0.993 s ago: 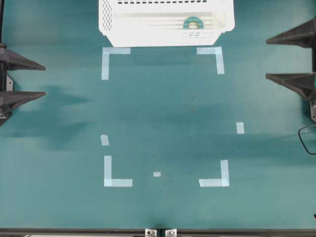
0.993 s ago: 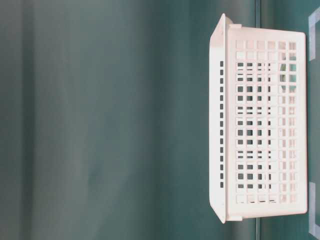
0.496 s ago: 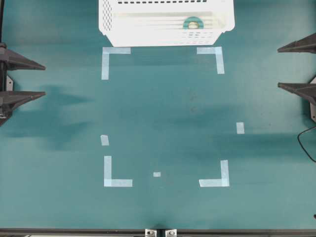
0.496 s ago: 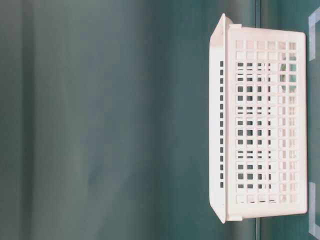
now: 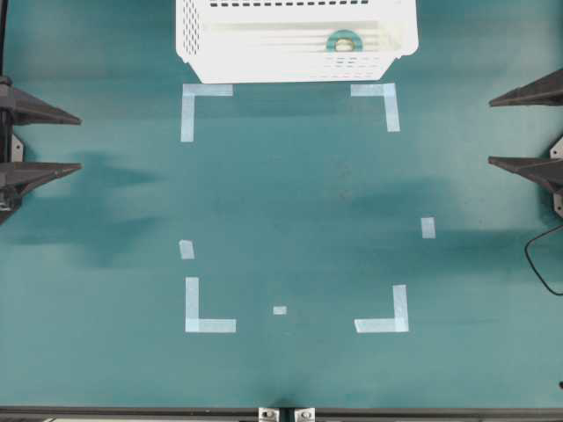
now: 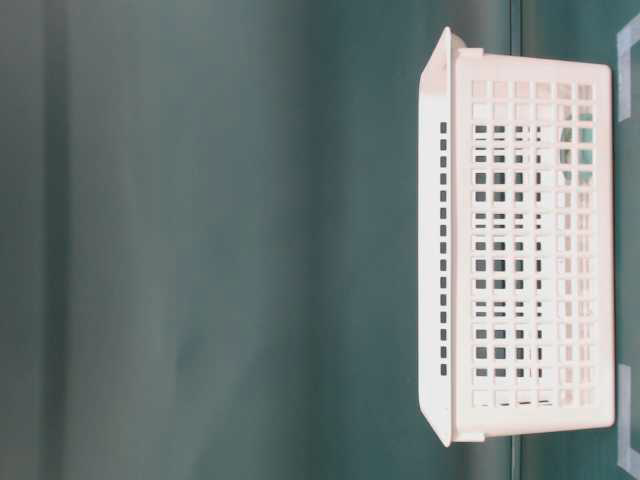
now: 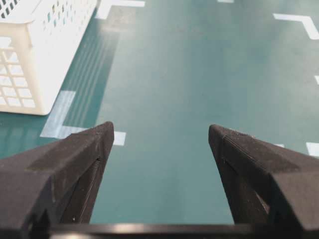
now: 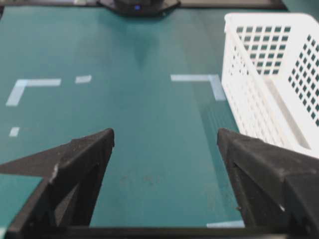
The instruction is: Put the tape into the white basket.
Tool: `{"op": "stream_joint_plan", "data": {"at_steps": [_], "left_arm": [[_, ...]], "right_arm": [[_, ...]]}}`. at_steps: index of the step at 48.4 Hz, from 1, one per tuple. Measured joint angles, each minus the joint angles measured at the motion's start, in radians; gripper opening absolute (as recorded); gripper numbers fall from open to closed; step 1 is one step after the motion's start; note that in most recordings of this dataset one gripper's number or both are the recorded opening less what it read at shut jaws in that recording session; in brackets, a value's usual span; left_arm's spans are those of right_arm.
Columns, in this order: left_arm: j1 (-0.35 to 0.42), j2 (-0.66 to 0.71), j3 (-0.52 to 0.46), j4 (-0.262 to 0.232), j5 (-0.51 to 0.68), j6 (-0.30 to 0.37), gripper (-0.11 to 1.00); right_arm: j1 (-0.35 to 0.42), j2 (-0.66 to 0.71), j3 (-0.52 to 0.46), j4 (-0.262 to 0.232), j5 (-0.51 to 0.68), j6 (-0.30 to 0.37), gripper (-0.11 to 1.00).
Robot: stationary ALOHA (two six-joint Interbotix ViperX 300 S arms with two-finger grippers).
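Note:
The tape (image 5: 345,41), a small turquoise ring with a pale core, lies inside the white basket (image 5: 290,69) near its right end, at the table's far edge. The basket's perforated wall also shows in the table-level view (image 6: 530,240) and in both wrist views (image 7: 30,50) (image 8: 264,74). At the table's left edge my left gripper (image 5: 77,142) (image 7: 160,128) is open with nothing between its fingers. My right gripper (image 5: 491,132) (image 8: 165,132) is open and empty at the right edge. Both are well away from the basket.
Pale-blue tape corner marks (image 5: 208,90) (image 5: 382,323) and short strips (image 5: 427,228) lie flat on the green table, outlining a rectangle. A black cable loop (image 5: 538,264) hangs at the right edge.
My right gripper has drawn back a little to the right and toward the table's front, still open. The left gripper, the tape and the basket have not moved.

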State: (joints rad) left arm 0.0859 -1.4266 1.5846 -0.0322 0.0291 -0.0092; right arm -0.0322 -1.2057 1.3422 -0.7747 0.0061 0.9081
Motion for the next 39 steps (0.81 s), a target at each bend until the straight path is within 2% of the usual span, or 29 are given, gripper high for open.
{"op": "stream_joint_plan", "data": {"at_steps": [17,39], "left_arm": [[0.000,0.000,0.000,0.002,0.000,0.000,0.32],[0.000,0.000,0.000,0.002,-0.002,0.000,0.32]], "right_arm": [[0.002,-0.020,0.038,0.000,0.002,0.002,0.95],[0.000,-0.028,0.150,0.000,0.002,0.000,0.95]]}}
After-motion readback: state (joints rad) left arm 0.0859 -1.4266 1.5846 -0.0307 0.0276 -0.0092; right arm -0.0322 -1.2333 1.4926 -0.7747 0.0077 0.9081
